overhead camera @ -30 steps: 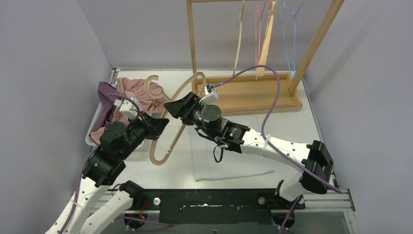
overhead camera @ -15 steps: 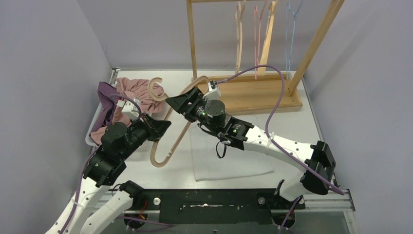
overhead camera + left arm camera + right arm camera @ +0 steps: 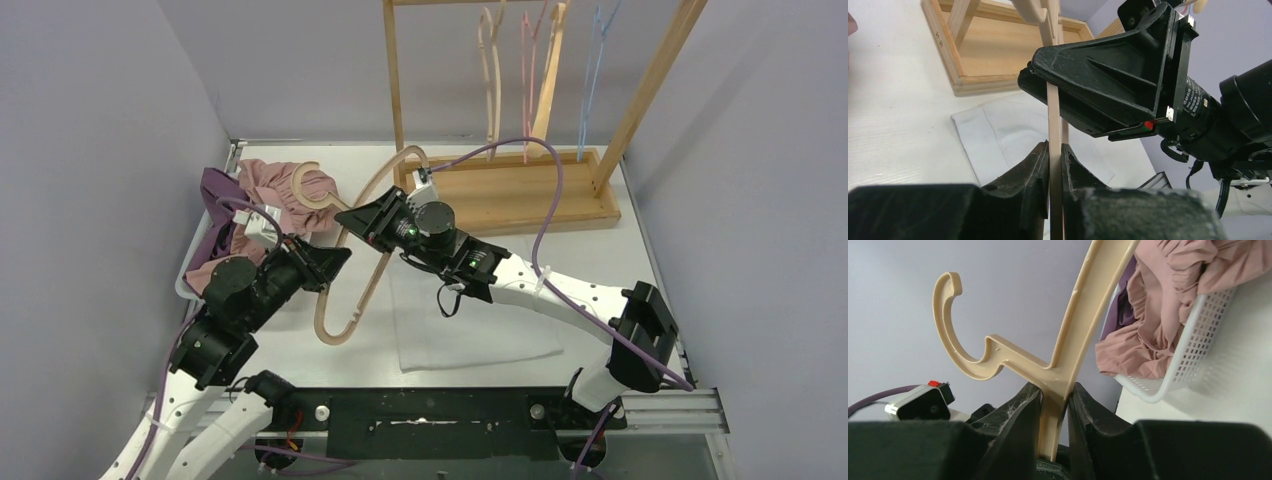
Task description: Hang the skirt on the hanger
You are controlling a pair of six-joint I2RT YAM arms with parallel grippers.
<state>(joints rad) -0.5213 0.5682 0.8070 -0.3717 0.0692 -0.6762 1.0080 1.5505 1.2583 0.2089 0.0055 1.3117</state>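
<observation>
Fingers of the right gripper (image 3: 1054,400) are clenched on the hanger (image 3: 1083,325), at the junction where its hook meets its two arms. I see the left gripper (image 3: 1055,155) clamped on the hanger too, lower down on one thin arm and just beside the right gripper. The hanger is cream-coloured and tilted, held between both grippers. I cannot tell whether its lowest curve touches the table (image 3: 620,250). The skirt (image 3: 280,185), dusty pink and pleated, is not on the hanger. It lies bunched in a white mesh basket (image 3: 1193,360) just beyond the hanger's hook, touching a purple garment (image 3: 215,190) on its far side from the hanger. To the right of the hanger's lower arm, a white cloth (image 3: 470,330) lies flat. To the right of the hanger stands a wooden rack (image 3: 520,200), with spare hangers (image 3: 490,70) dangling from it.
</observation>
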